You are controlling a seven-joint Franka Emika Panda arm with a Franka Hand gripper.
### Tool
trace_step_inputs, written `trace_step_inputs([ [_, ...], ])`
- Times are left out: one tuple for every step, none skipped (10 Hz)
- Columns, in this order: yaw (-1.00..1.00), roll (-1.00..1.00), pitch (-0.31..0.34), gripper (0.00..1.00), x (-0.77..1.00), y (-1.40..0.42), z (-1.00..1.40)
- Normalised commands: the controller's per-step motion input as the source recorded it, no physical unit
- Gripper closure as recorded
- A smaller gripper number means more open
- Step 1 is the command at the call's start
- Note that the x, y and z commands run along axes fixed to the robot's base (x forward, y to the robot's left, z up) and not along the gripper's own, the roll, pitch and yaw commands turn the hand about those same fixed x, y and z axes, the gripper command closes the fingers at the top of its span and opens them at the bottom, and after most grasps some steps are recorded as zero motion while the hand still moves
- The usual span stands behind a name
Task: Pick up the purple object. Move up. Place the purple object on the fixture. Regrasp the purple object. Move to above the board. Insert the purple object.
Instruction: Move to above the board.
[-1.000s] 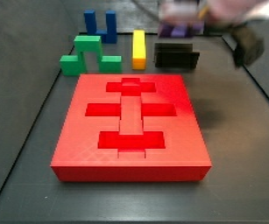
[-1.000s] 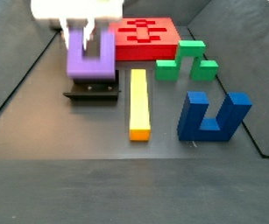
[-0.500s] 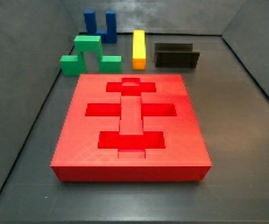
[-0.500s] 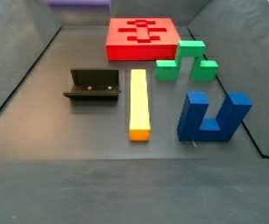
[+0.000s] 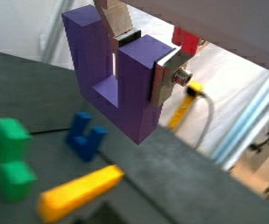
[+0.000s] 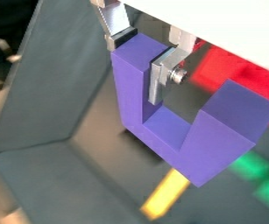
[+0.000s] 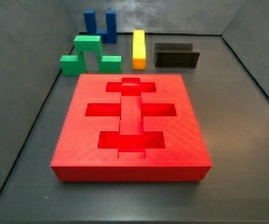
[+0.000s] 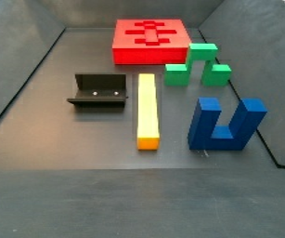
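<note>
I have the gripper (image 5: 145, 54) clamped on one prong of the purple object (image 5: 116, 80), raised high enough that neither shows in either side view, presumably to carry it clear of the empty fixture (image 8: 97, 92) toward the board (image 7: 130, 125).

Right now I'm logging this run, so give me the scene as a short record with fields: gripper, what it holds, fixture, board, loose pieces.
gripper: gripper out of both side views, seen only in the wrist views
held: purple object, one prong clamped between the fingers
fixture: fixture on the floor, nothing on it
board: board, recesses unfilled
loose pieces: yellow bar, green block, blue block, all on the floor
</note>
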Motion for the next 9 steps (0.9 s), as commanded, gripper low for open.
trace_step_inputs([
  [0.01,-1.00,0.057,1.00,-1.29,-1.40,0.26],
  [0.02,-1.00,0.053,1.00,-1.31,-1.40,0.27],
  [0.02,-1.00,0.052,1.00,-0.60,-0.60,0.10],
  [0.02,-1.00,0.054,1.00,-0.24,-0.21,0.03],
  [0.02,-1.00,0.051,1.00,-0.16,-0.13,0.03],
  [0.03,-1.00,0.026,1.00,-0.13,-0.07,0.02],
  [0.03,-1.00,0.001,1.00,-0.10,-0.01,0.01],
  [0.02,-0.99,-0.013,1.00,-0.08,0.02,0.01],
  [0.01,-0.75,-0.025,1.00,-0.07,0.02,0.00],
])
